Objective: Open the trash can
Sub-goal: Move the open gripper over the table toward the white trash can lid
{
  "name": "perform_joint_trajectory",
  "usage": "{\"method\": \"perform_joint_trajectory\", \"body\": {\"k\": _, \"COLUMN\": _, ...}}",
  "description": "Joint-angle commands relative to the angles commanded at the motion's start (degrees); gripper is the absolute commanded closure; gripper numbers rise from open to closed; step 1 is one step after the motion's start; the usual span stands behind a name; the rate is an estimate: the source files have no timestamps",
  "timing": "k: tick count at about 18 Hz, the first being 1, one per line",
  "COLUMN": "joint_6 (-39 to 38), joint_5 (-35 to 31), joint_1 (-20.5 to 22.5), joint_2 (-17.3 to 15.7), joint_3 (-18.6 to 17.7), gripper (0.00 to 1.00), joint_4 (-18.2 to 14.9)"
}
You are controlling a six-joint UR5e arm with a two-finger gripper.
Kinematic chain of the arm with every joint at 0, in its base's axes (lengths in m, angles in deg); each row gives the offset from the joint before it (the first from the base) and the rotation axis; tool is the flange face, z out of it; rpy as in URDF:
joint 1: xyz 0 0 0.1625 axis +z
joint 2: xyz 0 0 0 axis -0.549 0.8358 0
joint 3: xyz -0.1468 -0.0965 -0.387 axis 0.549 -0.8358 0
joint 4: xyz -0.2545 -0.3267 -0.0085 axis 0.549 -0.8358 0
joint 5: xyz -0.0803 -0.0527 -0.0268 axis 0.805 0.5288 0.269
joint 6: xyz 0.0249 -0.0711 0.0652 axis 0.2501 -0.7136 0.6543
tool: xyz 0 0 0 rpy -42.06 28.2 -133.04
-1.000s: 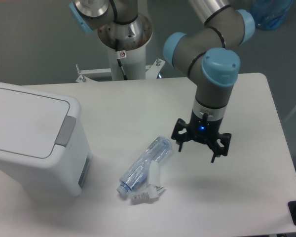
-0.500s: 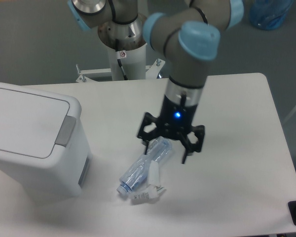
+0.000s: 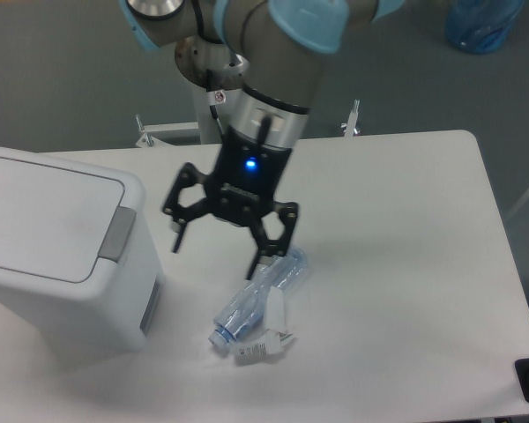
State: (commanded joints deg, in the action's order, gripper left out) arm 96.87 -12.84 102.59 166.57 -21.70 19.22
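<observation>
One risk, likely: missing the grey push tab and pressing the flat lid instead. Black two-finger gripper spread wide, empty, near the large white boxy plastic trash can standing shut at table left.

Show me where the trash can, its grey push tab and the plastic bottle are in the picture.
trash can (image 3: 48,216): fixed camera view, middle of the flat white lid.
grey push tab (image 3: 118,235): fixed camera view, centre of the tab at the lid's right edge.
plastic bottle (image 3: 247,307): fixed camera view, clear body, lying on the table.
</observation>
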Motion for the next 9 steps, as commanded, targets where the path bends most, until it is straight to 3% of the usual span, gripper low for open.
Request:
{"method": "perform_joint_trajectory", "body": {"k": 6, "joint_6": -1.0, "joint_5": -4.3, "joint_1": -0.4, "joint_2": -1.8, "joint_3": -2.2, "gripper": 0.0, "joint_4": -2.5}}
{"method": "perform_joint_trajectory", "body": {"k": 9, "joint_6": -0.6, "joint_5": -6.9, "joint_1": -1.5, "joint_2": -1.1, "joint_3": 1.2, "gripper": 0.0, "joint_4": -9.8}}
